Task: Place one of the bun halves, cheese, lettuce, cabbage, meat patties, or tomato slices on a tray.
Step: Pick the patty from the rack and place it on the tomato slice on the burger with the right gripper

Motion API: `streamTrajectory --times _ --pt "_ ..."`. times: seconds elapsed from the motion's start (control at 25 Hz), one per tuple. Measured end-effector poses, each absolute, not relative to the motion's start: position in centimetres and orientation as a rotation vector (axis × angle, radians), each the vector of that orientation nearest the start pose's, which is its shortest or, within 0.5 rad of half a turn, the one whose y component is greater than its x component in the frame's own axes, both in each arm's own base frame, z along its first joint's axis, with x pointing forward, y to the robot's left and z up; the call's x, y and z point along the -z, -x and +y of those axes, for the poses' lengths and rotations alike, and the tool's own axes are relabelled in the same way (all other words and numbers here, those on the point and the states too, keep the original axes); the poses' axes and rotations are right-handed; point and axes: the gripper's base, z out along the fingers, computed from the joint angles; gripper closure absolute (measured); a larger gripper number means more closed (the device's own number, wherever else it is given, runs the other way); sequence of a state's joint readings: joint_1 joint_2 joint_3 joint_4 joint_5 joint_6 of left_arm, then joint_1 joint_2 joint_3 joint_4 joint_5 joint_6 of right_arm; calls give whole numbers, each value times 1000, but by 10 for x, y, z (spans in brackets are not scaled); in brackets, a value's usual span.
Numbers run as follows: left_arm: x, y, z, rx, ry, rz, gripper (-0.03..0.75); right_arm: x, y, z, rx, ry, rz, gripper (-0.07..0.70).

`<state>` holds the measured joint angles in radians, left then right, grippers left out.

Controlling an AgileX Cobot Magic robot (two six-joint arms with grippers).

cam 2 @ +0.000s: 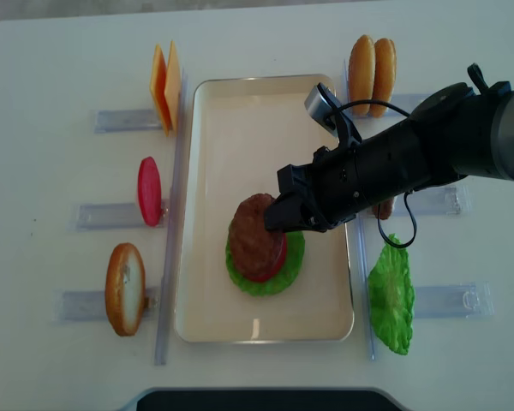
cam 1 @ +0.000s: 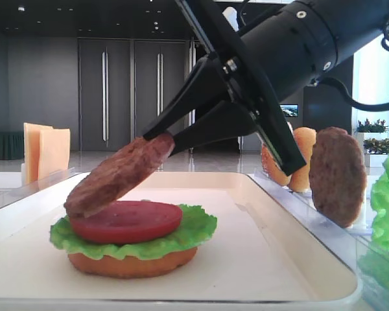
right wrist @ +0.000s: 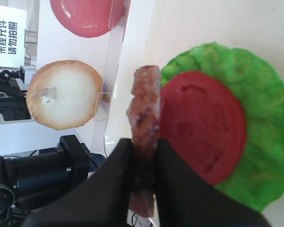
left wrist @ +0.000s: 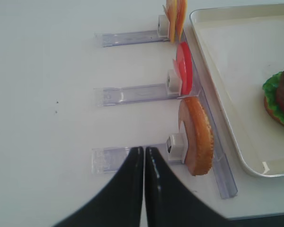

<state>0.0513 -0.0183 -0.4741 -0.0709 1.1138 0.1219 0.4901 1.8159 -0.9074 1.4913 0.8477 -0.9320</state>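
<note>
We see the right gripper (cam 1: 157,140) with its black fingers (right wrist: 109,179) pinching the edge of a meat patty (cam 1: 120,175), which hangs tilted, its lower end touching or nearly touching the tomato slice (cam 1: 126,221) below. That red slice lies flat on a ruffled green lettuce leaf (cam 1: 194,230), which in turn sits on a bun half (cam 1: 133,264), the stack resting on the cream-white tray (cam 1: 272,259). In the overhead view the patty covers most of the stack, near the middle of the tray and toward its lower half. The left gripper (left wrist: 144,156) has its two fingers pressed together with nothing between them, hovering over the white worktop (left wrist: 47,71) just beside a clear plastic rack (left wrist: 132,158). At the end of that rack stands an upright bun half (left wrist: 197,137), close to the tray's left rim; further along the same side an upright tomato slice (left wrist: 184,67) and cheese slices (left wrist: 175,19) stand in their own racks. On the tray's right side, we see a second meat patty (cam 1: 338,175) standing on edge, two more bun halves (cam 2: 372,64) upright beyond it, and a lettuce leaf (cam 2: 391,298) standing upright in its rack near the lower right corner of the tray.
</note>
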Motion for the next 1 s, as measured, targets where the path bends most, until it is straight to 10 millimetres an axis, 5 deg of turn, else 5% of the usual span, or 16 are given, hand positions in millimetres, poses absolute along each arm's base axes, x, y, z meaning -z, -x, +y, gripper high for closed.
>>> streamTrajectory --times 0.6,1.0 --pt "-266 7 -6 -18 -79 2101 716 -170 -260 215 -1425 362 2604 495" --pt "-266 7 -6 -18 -79 2101 716 -169 -261 214 -1405 364 2602 215"
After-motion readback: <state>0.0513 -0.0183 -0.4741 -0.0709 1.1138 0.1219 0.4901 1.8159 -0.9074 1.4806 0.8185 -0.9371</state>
